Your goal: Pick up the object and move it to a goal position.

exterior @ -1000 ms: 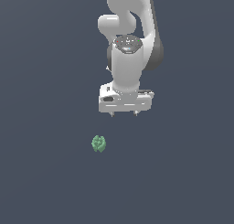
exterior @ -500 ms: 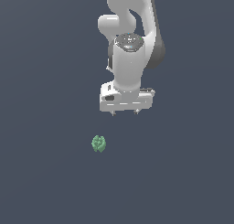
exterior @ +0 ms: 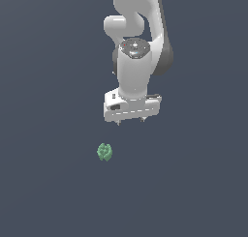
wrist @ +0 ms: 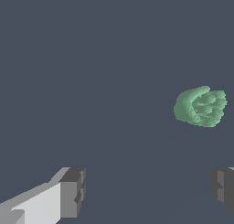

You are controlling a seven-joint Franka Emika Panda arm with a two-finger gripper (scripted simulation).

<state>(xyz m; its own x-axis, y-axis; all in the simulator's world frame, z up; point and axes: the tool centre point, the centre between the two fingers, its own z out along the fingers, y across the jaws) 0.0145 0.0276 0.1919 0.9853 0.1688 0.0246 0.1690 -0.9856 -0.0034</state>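
Hand (exterior: 131,121) wide apart, empty; green blob (exterior: 104,152) off-centre toward exterior view's left. Descending unaligned risks a finger nudging it away.

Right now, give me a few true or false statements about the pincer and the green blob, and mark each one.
1. The pincer is shut on the green blob. False: it is open and holds nothing.
2. The green blob lies apart from the pincer, toward the exterior view's left of it. True.
3. In the wrist view, the blob sits between the fingers. False: it lies beyond them, off to one side.
4. Only one green blob is in view. True.
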